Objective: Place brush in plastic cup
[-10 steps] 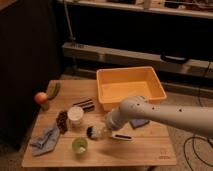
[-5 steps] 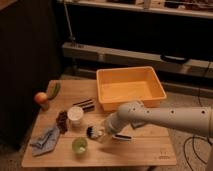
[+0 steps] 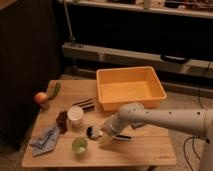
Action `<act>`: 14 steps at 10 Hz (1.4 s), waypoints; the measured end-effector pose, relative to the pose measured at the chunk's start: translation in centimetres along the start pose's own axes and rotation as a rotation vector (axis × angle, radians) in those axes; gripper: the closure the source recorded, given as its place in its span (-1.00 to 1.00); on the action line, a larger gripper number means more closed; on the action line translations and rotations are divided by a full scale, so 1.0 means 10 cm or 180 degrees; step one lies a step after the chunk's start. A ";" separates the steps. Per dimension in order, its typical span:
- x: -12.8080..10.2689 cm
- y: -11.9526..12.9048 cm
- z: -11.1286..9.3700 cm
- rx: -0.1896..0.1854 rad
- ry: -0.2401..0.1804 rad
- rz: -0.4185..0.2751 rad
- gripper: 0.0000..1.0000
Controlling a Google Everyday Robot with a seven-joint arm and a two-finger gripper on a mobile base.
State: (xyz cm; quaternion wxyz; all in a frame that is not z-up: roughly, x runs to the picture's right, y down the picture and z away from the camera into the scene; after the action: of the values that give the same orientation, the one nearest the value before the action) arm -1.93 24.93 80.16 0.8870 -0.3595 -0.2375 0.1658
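Observation:
The brush [image 3: 94, 132] lies on the wooden table [image 3: 145, 150], its round dark bristle head to the left and its white handle running right under my gripper. The small translucent green cup [image 3: 79, 145] stands upright just left and in front of the brush head. My gripper [image 3: 106, 135] is low over the handle at the end of the white arm [image 3: 160, 118], which comes in from the right. The handle's dark tip [image 3: 124, 136] shows to the right of the gripper.
A taller white cup [image 3: 75, 116] stands behind the green cup, with a dark pinecone-like object [image 3: 62, 121] beside it. A dark striped bar [image 3: 84, 104], an orange bin [image 3: 130, 88], a blue cloth [image 3: 45, 140], a green vegetable [image 3: 54, 90] and an orange fruit [image 3: 40, 98] also sit on the table.
The arm has moved lower, bringing my gripper down over the brush handle. The brush and cups have not moved.

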 end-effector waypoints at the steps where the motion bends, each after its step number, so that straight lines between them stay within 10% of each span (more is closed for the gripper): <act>1: 0.01 -0.01 0.01 -0.0018 -0.0039 0.0006 -0.03; 6: 0.00 0.02 0.05 -0.0116 -0.0111 -0.0009 0.96; 8: 0.01 0.05 0.04 -0.0161 -0.0125 -0.0009 1.00; 14: -0.11 0.00 -0.76 -0.0224 -0.1106 0.0026 1.00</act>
State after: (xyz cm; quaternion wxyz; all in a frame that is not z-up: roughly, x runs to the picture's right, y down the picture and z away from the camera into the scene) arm 1.24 20.18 75.02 0.8188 -0.3573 -0.3914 0.2206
